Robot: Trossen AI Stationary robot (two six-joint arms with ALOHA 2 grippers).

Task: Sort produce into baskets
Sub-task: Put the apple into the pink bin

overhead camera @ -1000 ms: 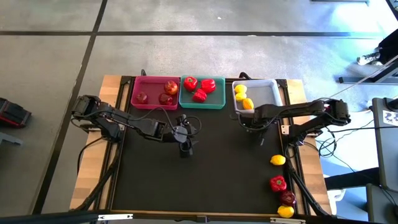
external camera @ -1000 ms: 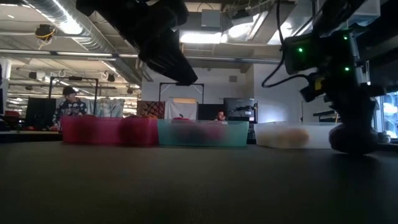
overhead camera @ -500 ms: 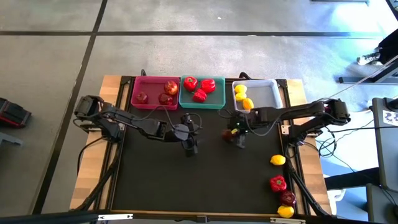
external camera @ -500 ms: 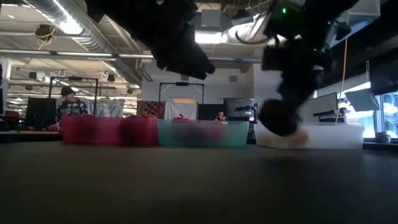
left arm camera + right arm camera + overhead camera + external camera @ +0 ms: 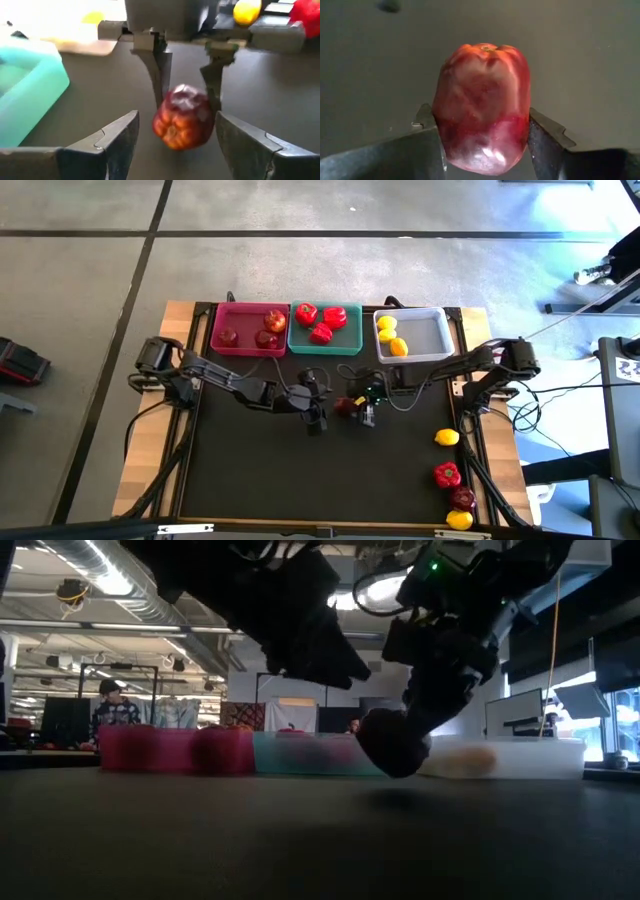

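My right gripper (image 5: 362, 412) is shut on a dark red apple (image 5: 482, 107) over the middle of the black table (image 5: 260, 480). The apple (image 5: 392, 743) hangs a little above the table top. Just to its left, my left gripper (image 5: 318, 418) stands open and points at the apple (image 5: 184, 117) without touching it. At the far edge stand three baskets. The pink one (image 5: 222, 330) holds apples, the teal one (image 5: 342, 345) holds red peppers and the white one (image 5: 425, 335) holds lemons. My right gripper pinches the apple's two opposite sides (image 5: 442, 125) between its two fingers (image 5: 427, 127). The fingers slant down from above, coming from the table's right. The apple is lifted clear of the table, its dimpled end (image 5: 487, 48) pointing away from the gripper.
Near the table's right edge lie a lemon (image 5: 447, 437), a red pepper (image 5: 447, 474), a dark apple (image 5: 462, 497) and another lemon (image 5: 459, 520). The near left part of the black table is bare.
My right gripper has carried the apple from beside the white basket toward the table's left, to the middle, tipping to point less steeply down. My left gripper has moved a little toward the apple and sunk slightly.
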